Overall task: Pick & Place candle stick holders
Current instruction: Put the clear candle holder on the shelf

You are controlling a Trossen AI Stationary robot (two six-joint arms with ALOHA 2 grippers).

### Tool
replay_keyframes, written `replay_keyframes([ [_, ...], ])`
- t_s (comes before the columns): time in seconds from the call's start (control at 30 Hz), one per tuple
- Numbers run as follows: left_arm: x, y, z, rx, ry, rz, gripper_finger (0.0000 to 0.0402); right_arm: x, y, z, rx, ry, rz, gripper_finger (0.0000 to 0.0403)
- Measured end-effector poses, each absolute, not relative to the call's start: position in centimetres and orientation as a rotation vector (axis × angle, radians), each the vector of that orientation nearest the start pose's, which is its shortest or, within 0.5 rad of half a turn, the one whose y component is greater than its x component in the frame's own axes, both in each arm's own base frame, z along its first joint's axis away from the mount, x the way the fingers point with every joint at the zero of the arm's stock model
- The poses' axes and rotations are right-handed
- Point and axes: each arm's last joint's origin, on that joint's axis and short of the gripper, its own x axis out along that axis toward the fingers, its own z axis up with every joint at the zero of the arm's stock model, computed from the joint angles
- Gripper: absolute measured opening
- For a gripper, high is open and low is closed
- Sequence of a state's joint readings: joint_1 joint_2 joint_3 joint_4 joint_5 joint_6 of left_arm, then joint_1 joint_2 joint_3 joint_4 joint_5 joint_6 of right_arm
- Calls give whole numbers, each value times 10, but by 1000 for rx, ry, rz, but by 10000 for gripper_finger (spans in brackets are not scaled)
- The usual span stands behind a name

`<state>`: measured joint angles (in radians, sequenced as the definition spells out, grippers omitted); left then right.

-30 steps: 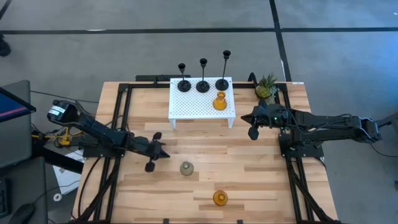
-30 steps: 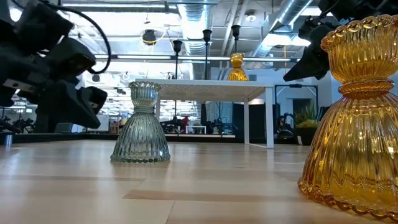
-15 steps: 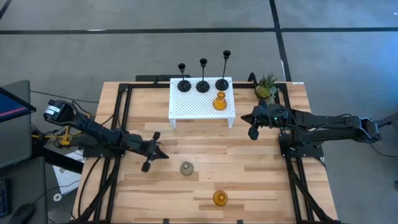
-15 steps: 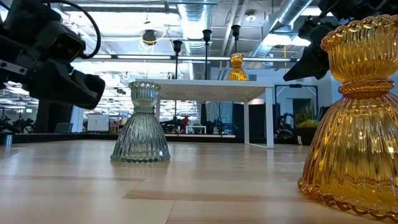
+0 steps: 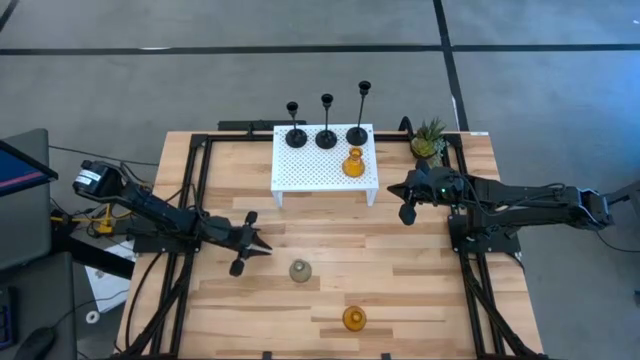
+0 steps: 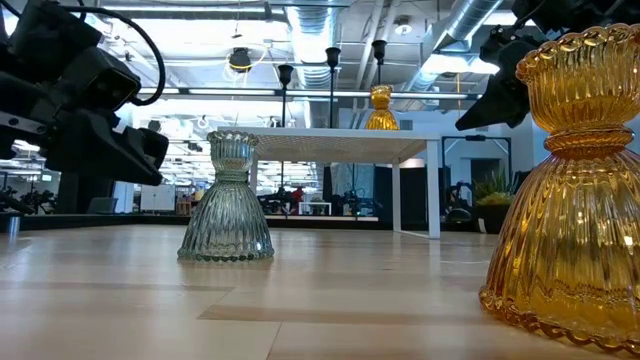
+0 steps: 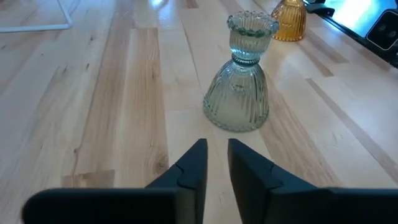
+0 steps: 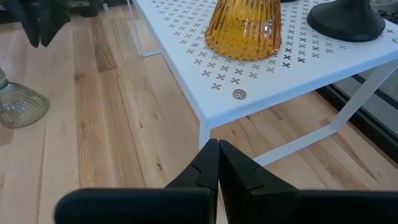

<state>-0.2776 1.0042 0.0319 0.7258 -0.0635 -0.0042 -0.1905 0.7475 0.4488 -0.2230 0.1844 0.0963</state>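
Three thin black holders point(image 5: 326, 137) and one amber glass holder point(image 5: 353, 164) stand on the white perforated stand point(image 5: 300, 170). A grey-green glass holder point(image 5: 299, 270) stands upright on its base on the table, and a second amber holder point(image 5: 353, 319) stands near the front edge. My left gripper point(image 5: 262, 250) hovers left of the grey-green holder point(image 7: 239, 93), pointing at it, fingers point(image 7: 216, 149) a narrow gap apart and empty. My right gripper point(image 5: 405, 212) is shut and empty beside the stand's right edge point(image 8: 273, 81).
A small potted plant point(image 5: 430, 140) stands at the back right, behind my right gripper. Black frame rails run along the table's left point(image 5: 190, 230) and right point(image 5: 465, 260) sides. Bare wood lies between the stand and the two loose glass holders.
My left gripper has risen a little above the table and tipped slightly, keeping to the left of the grey-green holder. The holders stand where they were.
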Motion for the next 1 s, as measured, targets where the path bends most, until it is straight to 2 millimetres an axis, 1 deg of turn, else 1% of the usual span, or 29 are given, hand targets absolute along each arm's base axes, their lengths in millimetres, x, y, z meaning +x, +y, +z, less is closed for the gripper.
replay_keyframes([
  [0.17, 156, -39, 131, 36, 261, -189, 103, 158, -36, 220, 95, 506, -392, 0],
  [0.37, 161, -33, 127, 30, 270, -151, 163, 158, -36, 220, 95, 507, -392, 0],
  [0.67, 162, -34, 126, 29, 263, -150, 240, 158, -36, 220, 95, 507, -392, 0],
  [0.83, 163, -34, 128, 28, 249, -153, 264, 158, -36, 220, 95, 507, -391, 0],
  [1.0, 167, -36, 138, 18, 174, -177, 269, 158, -36, 220, 94, 507, -391, 0],
])
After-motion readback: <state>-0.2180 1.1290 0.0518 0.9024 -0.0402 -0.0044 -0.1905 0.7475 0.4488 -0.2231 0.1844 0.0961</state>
